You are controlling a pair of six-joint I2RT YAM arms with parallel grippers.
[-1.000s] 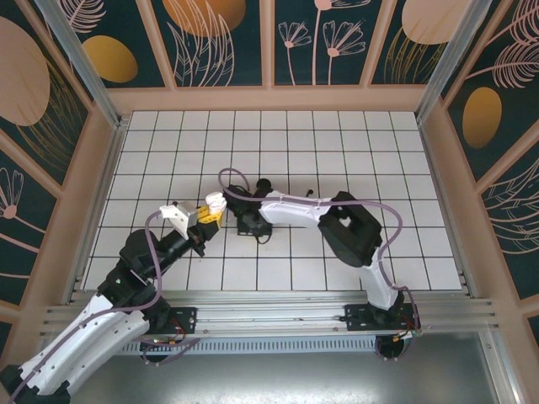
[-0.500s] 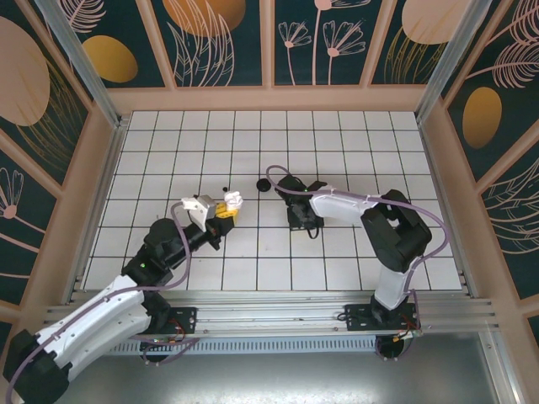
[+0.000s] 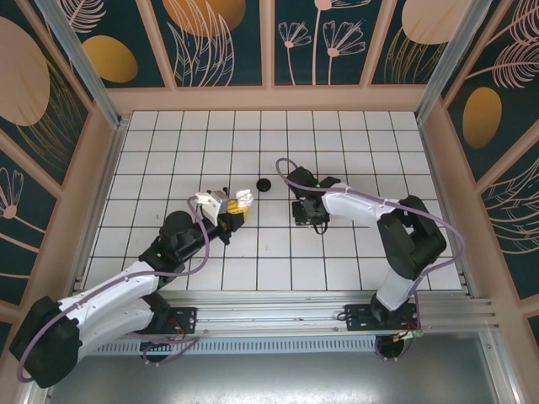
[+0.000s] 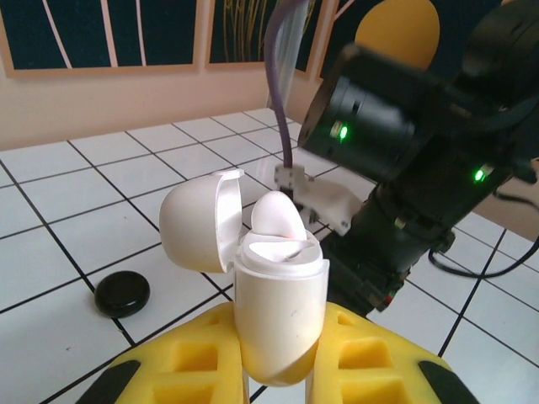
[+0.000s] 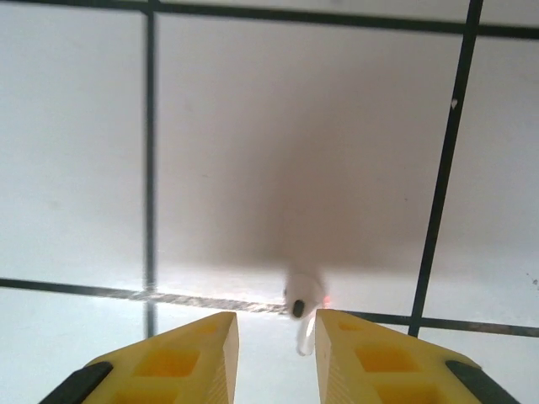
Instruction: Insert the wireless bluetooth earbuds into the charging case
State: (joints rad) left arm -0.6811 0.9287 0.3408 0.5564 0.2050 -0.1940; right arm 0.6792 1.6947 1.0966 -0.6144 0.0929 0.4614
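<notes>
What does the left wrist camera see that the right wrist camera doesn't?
Left wrist: an open white case held by the left gripper, a black round thing on the floor, the right arm. Right wrist: a tiny white earbud on the floor at the open right gripper. Both: yellow fingers and white tiles.

top: high, downward | left wrist: low, forward, near right arm (image 4: pixel 404 168) | right wrist: downward, close

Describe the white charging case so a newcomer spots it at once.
Follow the left arm over the tiled table. Its yellow-fingered pincer grips the white charging case. Unlike the black disc lying on a tile nearby, it is off the table with its lid flipped open.
</notes>
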